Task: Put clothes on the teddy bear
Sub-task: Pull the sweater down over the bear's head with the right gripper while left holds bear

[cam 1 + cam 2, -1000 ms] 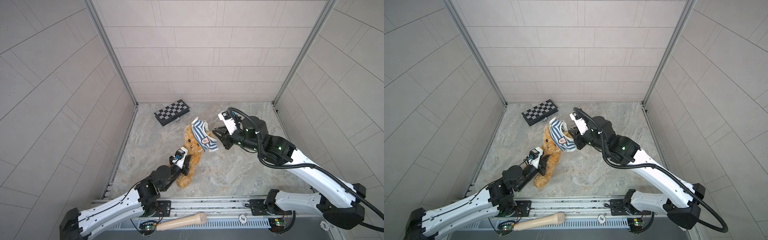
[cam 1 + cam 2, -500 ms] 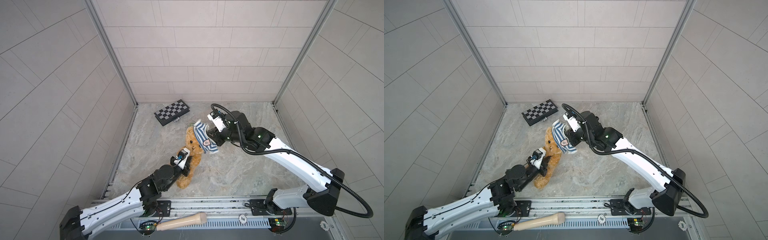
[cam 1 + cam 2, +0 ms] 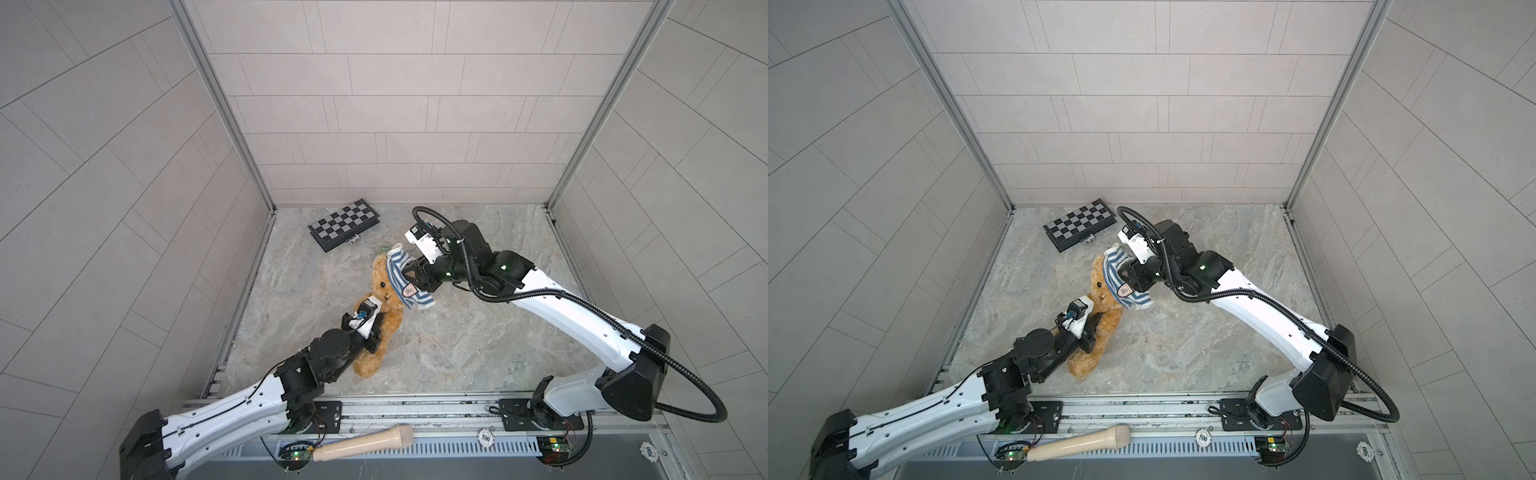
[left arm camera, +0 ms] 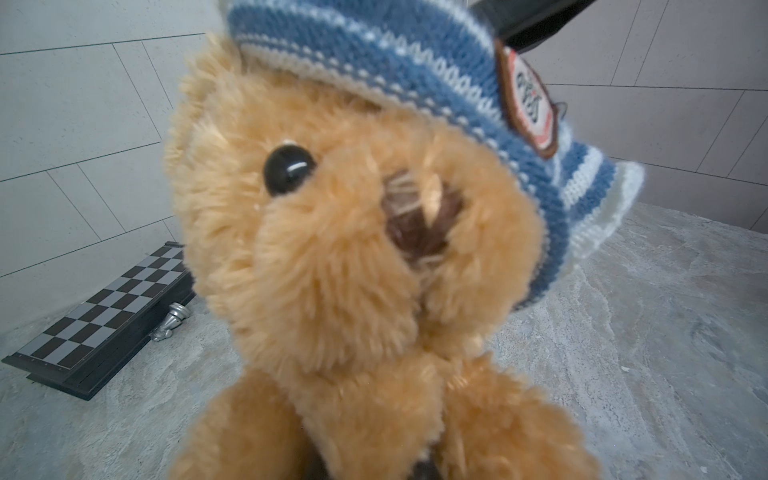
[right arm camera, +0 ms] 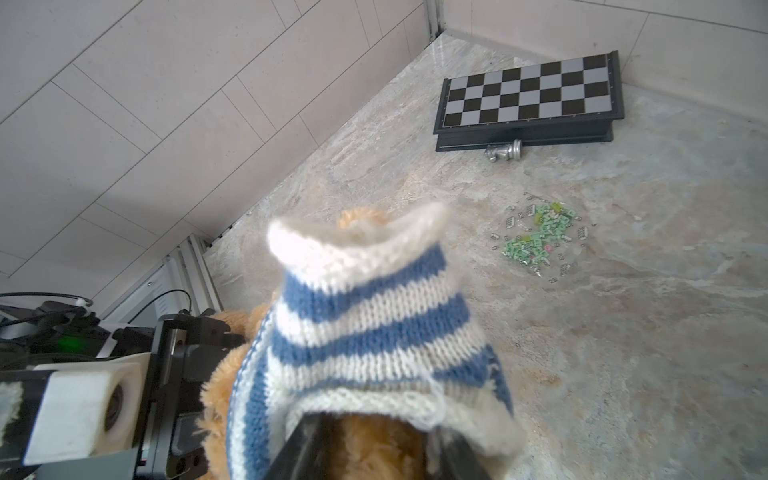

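Clearly, the left gripper [image 3: 379,327] clamps the bear [image 3: 382,291] at its torso, propping it feet-down on the table [image 3: 457,340], left of middle. The right gripper [image 5: 374,434] has its jaws spread inside the striped sweater [image 3: 400,276], which caps the bear's head. A chessboard [image 3: 344,223] lies behind.

A sewn oval patch [image 4: 527,99] on the striped knit garment [image 4: 374,54], just beside the right gripper [image 3: 410,277], bore stylised letters that looked like "PET", though they were not sharp. A round token [image 3: 485,436] on the front rail [image 3: 415,405], well apart from that gripper, read "500". A second token [image 3: 647,449] farther along read the same.
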